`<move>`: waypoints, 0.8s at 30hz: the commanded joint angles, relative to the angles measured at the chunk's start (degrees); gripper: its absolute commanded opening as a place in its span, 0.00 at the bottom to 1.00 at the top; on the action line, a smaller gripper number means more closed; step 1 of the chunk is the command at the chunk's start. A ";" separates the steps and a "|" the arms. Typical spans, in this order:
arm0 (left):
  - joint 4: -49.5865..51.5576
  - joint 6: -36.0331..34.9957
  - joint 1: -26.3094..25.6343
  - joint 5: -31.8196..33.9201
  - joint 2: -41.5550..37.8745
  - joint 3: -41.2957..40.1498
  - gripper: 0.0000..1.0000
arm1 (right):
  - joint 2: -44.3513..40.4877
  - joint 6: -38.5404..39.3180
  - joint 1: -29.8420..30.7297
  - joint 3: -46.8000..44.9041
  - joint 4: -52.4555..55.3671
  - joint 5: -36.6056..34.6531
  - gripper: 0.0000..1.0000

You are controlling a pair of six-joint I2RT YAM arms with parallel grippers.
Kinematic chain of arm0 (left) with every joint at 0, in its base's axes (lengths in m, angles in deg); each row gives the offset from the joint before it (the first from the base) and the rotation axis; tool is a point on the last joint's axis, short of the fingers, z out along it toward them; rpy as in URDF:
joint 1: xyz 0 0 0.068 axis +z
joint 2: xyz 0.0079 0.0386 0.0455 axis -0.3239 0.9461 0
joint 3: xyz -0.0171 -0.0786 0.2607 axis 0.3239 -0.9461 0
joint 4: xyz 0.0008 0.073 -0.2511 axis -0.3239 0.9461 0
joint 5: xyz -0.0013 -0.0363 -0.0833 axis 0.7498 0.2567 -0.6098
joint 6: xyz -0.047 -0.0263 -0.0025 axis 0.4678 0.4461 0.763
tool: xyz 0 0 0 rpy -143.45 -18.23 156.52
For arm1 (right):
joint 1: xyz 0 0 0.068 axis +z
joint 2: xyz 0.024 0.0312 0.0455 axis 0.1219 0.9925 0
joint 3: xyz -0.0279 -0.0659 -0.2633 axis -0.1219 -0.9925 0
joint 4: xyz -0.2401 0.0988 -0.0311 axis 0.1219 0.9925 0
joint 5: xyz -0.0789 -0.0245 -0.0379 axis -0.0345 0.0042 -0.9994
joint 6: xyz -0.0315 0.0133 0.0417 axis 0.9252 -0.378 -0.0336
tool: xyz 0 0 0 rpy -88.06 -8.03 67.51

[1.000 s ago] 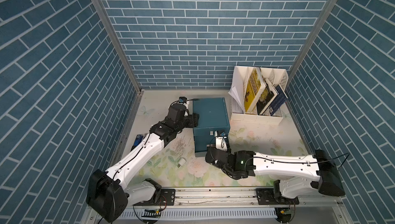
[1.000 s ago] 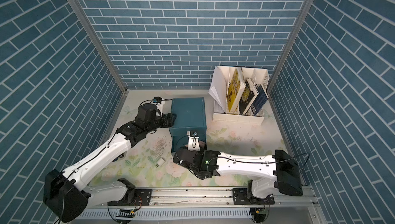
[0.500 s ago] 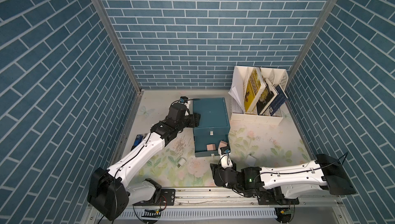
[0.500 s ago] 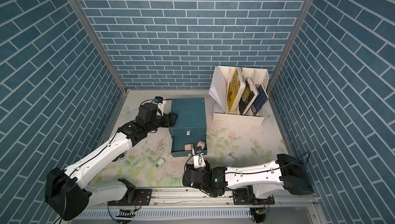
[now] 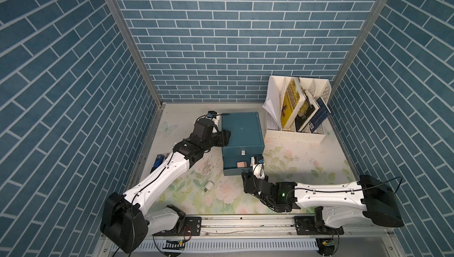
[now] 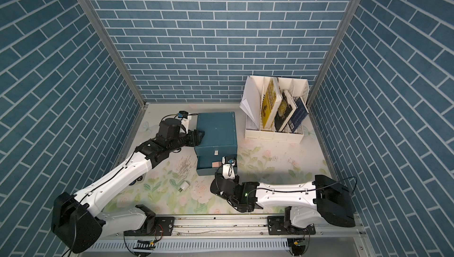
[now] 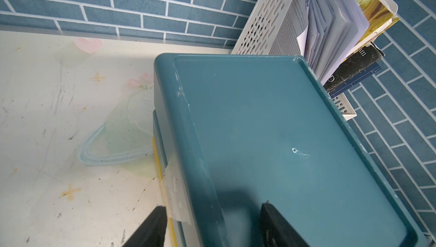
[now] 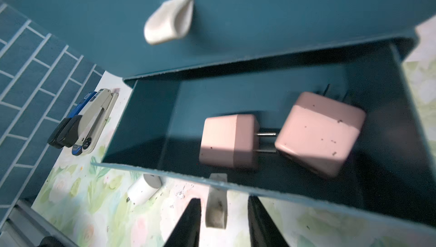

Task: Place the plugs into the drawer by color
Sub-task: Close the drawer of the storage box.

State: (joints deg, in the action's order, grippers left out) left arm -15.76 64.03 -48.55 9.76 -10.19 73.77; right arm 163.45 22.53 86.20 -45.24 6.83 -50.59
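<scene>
The dark teal drawer [image 5: 242, 130] [image 6: 216, 130] has a lower tier pulled out. Two pale pink plugs [image 8: 230, 139] [image 8: 318, 135] lie inside it; in both top views only one of them [image 5: 241, 164] [image 6: 216, 164] shows. A white plug [image 8: 144, 189] [image 5: 209, 185] lies on the mat in front left of the cabinet. My right gripper [image 8: 223, 198] is open, its fingers on either side of the open tier's white pull tab [image 8: 215, 208], with gaps on both sides. My left gripper [image 7: 212, 207] [image 5: 226, 136] is open, straddling the cabinet's top left edge.
A blue-and-black gadget [image 8: 80, 120] [image 5: 159, 160] lies by the left wall. A white slotted book rack [image 5: 297, 111] with books stands at the back right, close beside the cabinet. The upper tier's white tab [image 8: 169, 19] is just above the open tier.
My right arm, at the open tier a second ago, pulled back toward the front rail and has come forward again to the pull tab. The left arm has stayed put.
</scene>
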 commanded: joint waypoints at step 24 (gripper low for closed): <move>3.49 -2.47 0.29 -0.66 -0.12 -5.29 0.63 | 5.45 10.86 -8.01 3.71 -9.17 -4.64 0.44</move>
State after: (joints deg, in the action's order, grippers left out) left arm -19.69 63.09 -48.53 9.00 -11.43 70.91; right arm 169.33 32.47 78.22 -42.44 -2.55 -54.06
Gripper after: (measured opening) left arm 0.626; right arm 0.428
